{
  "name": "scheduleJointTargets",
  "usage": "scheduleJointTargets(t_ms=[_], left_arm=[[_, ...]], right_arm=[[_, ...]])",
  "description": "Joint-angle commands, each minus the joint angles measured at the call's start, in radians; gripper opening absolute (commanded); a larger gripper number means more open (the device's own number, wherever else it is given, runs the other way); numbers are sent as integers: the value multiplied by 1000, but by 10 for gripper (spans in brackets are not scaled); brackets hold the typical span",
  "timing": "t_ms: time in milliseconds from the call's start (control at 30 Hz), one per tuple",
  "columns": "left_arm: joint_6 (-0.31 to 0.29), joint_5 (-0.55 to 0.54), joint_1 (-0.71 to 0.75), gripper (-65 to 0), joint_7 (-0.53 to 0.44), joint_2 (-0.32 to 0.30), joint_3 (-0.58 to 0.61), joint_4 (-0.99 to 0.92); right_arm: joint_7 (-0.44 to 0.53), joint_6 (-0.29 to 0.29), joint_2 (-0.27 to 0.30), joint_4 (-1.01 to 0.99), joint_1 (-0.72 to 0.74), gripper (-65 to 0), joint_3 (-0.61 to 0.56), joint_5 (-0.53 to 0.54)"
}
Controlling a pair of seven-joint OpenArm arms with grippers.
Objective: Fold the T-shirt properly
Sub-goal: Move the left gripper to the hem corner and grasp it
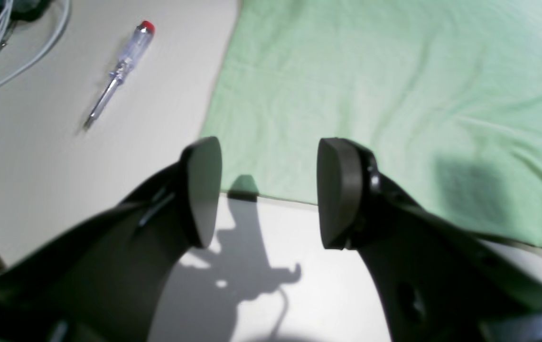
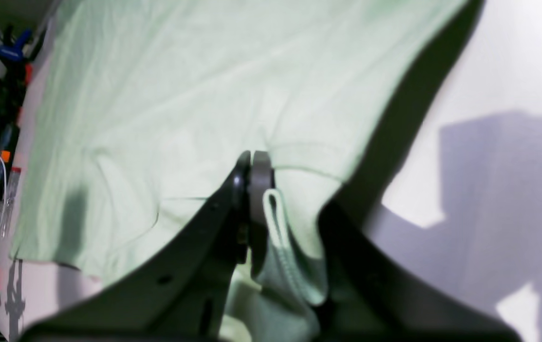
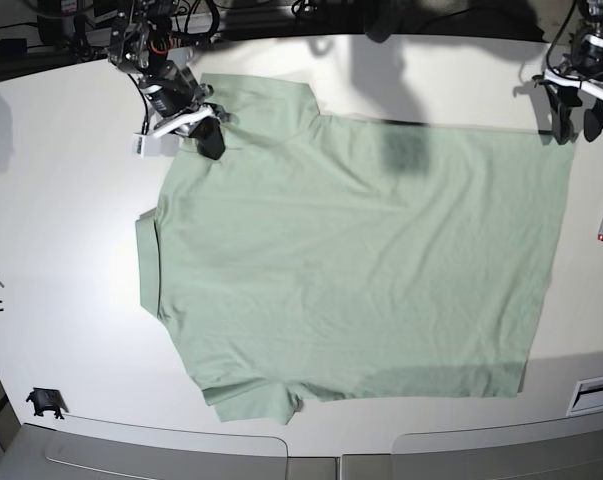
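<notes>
- T-shirt lies spread flat on the white table
- we've got the right gripper clamped on a sleeve hem
- left gripper spread wide, empty, above the shirt's corner
- screwdriver just beside

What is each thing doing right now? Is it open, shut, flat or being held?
T-shirt: spread flat on the table, one sleeve pinched.
Right pincer: shut on the T-shirt's sleeve.
Left pincer: open, holding nothing, at the shirt's bottom corner.
Screwdriver: lying flat on the table, beside the shirt, untouched.
</notes>
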Motion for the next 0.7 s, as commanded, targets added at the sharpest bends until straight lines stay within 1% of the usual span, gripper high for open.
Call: scheduleJointTargets(t_ms=[0,100,200,267,433,567,600,667], left_arm=[[-1,-5,-6,-354,-23,-9,-8,1],[-1,-5,-42,-354,-23,-9,-8,-63],[-1,-6,-92,-354,-24,-11,-8,-166],[-1,-16,-129,-354,-23,-24,-8,-249],[-1,-75,-226,-354,-20,-109,-8,-468],[-3,-136,-300,-354,5,-172,-8,-618],[-10,-154,-317,-354,11,-186,-8,-652],[-44,-194,-354,-354,36,-207,-8,-716]], right_arm=[[-10,-4,5,5,0,-650,3,7],[-10,-4,5,5,0,-650,3,7],[-10,-4,5,5,0,-650,3,7],[-8,-4,2,5,0,-650,3,8],[-6,-3,-17,5,-1,-650,3,14],[-6,-3,-32,5,0,-650,2,14],[-6,5,-35,5,0,-650,2,14],[-6,38,-39,5,0,-650,3,14]])
